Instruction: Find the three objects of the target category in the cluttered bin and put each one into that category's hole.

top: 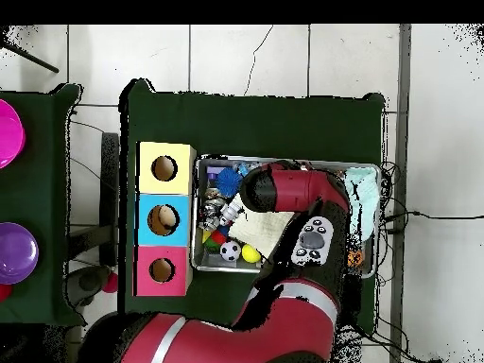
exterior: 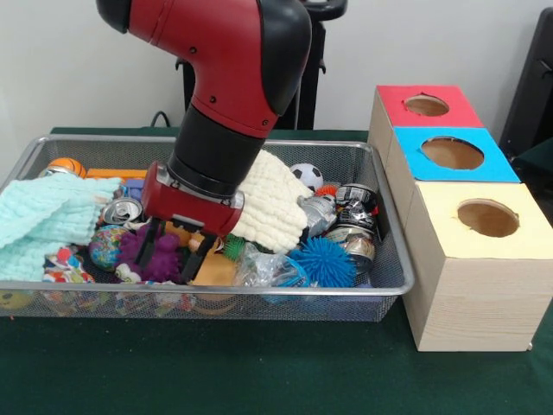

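Observation:
The wire mesh bin (exterior: 259, 291) holds mixed clutter; it also shows in the overhead view (top: 202, 265). My gripper (exterior: 176, 252) is lowered into the bin's front middle, open, with its dark fingers (exterior: 147, 249) on either side of a purple fuzzy toy (exterior: 162, 258). A white fabric scrap with a bright multicolour print (exterior: 63, 263) lies at the bin's front left, left of the gripper and apart from it. Other scraps are hidden in the clutter. The yellow-topped box's hole (exterior: 488, 218) is right of the bin, also seen from overhead (top: 164, 168). From overhead the arm hides the gripper.
A mint-green cloth (exterior: 43, 220) fills the bin's left; a cream waffle cloth (exterior: 275, 201) lies behind the gripper. A blue spiky ball (exterior: 328, 261), cans (exterior: 354, 206) and a small football (exterior: 305, 175) sit to the right. The blue-topped (exterior: 452, 153) and red-topped (exterior: 427, 105) holes lie beyond the yellow.

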Motion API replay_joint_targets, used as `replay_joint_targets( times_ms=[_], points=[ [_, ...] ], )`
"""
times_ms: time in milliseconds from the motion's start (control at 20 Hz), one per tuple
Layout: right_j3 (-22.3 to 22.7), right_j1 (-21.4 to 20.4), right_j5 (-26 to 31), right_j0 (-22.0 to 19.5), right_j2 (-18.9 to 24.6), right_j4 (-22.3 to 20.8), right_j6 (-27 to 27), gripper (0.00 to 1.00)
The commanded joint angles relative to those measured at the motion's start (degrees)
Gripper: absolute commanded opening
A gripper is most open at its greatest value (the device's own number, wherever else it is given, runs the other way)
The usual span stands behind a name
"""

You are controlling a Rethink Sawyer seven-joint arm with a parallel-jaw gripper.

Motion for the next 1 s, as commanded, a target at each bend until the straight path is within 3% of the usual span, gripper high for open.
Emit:
replay_joint_targets(
  times_ms=[50,1000],
  points=[
    [3.99,3.7,6.76,-1.81,7.95,-3.3,-1.67,1.0],
    [-0.18,7.33,0.91,0.69,3.66,-7.85,1.16,1.0]
  ],
)
